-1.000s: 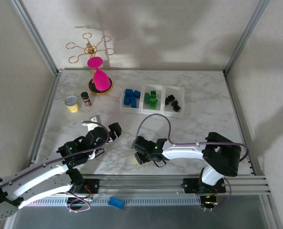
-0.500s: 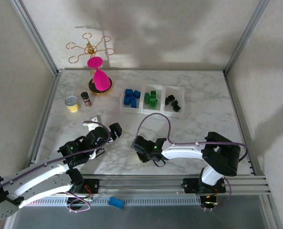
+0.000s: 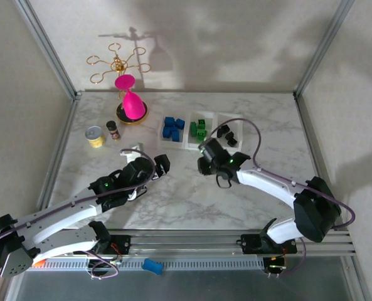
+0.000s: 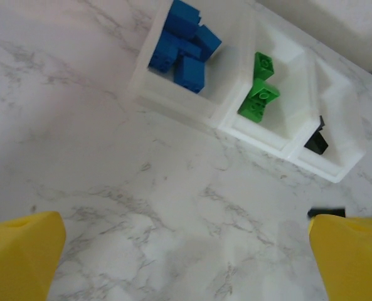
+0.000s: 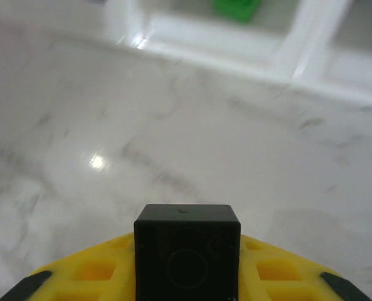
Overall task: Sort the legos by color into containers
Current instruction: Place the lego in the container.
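The right gripper hangs just near of the tray, its yellow fingers pinching a single black brick that sits square and upright between them. From where it stands, the brick faces the middle compartment; in the right wrist view a patch of green shows straight ahead, with a white dividing wall off to the right.

To my eye the step in hand is the delivery of this brick, and the thing to get right is the sideways aim. The arm should carry the brick rightward past that divider, keep it high enough to clear the low near wall, and bring it down inside the right-hand compartment before the fingers part. Letting go too early, or too high, could bounce so small a piece in among the green ones or out onto the marble table.

The left gripper is on the near left of the tray, its fingers spread wide with nothing between them.

The tray has three joined sections. The left one holds a heap of blue bricks, some stacked on others. The middle holds green bricks, studs showing. The right holds black bricks, with bare floor left around them.
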